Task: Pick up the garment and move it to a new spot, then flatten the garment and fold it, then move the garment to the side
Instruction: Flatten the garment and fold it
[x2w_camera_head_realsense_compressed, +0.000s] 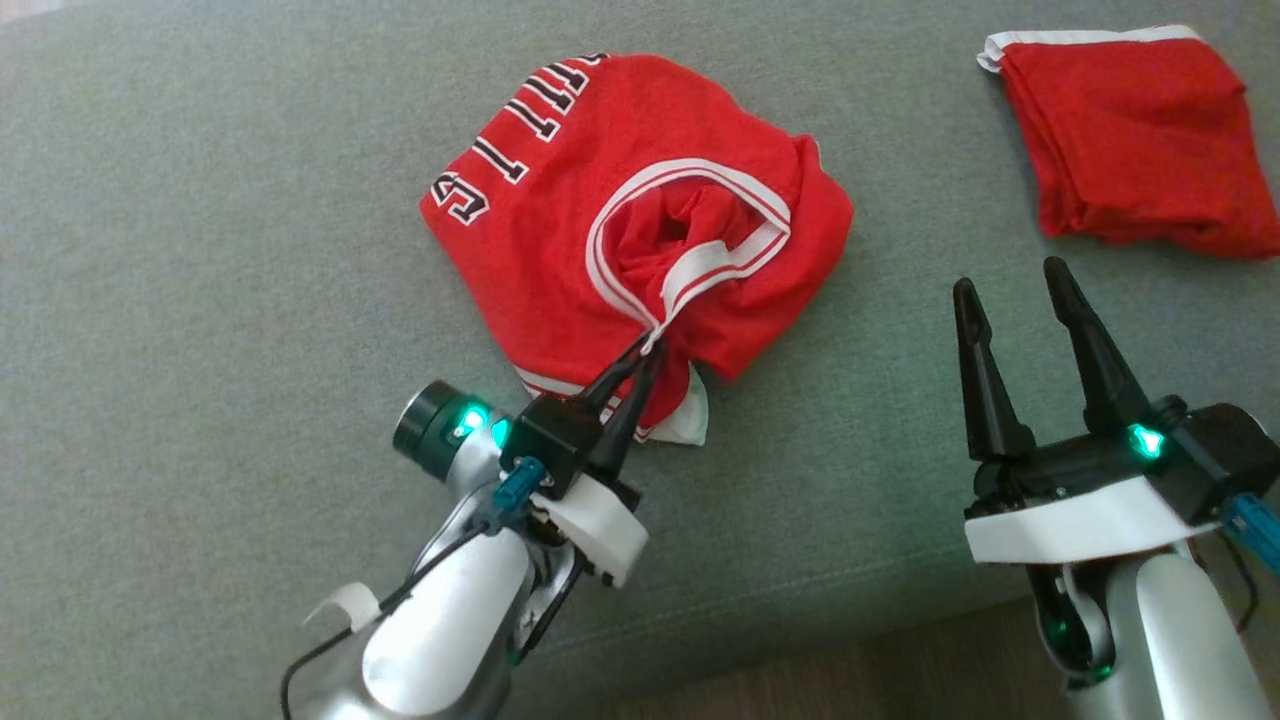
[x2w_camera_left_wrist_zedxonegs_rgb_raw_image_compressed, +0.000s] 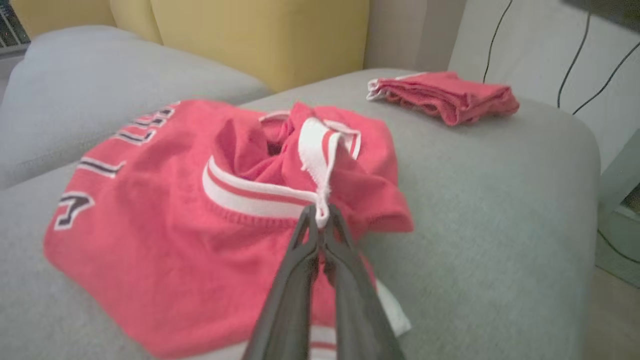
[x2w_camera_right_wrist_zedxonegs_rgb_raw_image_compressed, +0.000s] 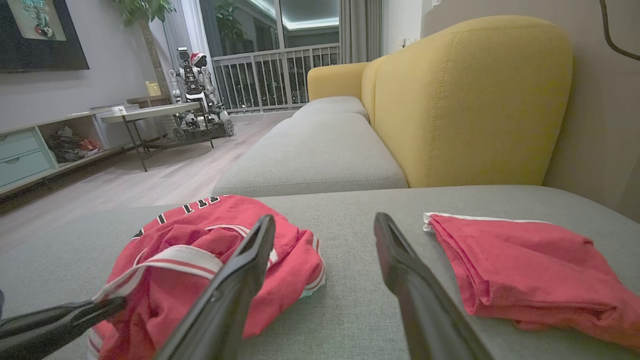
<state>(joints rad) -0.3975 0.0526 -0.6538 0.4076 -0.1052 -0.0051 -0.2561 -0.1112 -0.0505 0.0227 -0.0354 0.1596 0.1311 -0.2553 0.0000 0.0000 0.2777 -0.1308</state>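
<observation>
Garment (x2w_camera_head_realsense_compressed: 560, 230) crumpled on cushion (x2w_camera_head_realsense_compressed: 200, 300), bulk running to 11 o'clock from left gripper (x2w_camera_head_realsense_compressed: 652, 345), which is clamped on its white trim (x2w_camera_left_wrist_zedxonegs_rgb_raw_image_compressed: 312, 150); right gripper (x2w_camera_head_realsense_compressed: 1015, 290) gaping, idle at its 3 o'clock.

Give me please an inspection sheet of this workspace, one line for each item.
Surface: grey sofa seat, no stains seen.
Job's things: red jersey, crumpled, lying mid-seat.
Clutter: folded red garment, apart from the jersey, toward the robot's right.
Grippers: left gripper shut on the jersey's white trim; right gripper open, holding nothing.
Cables: wall cables behind the seat; thin black cable along the left forearm.
Surroundings: yellow backrest, low table, another robot, wooden floor.
</observation>
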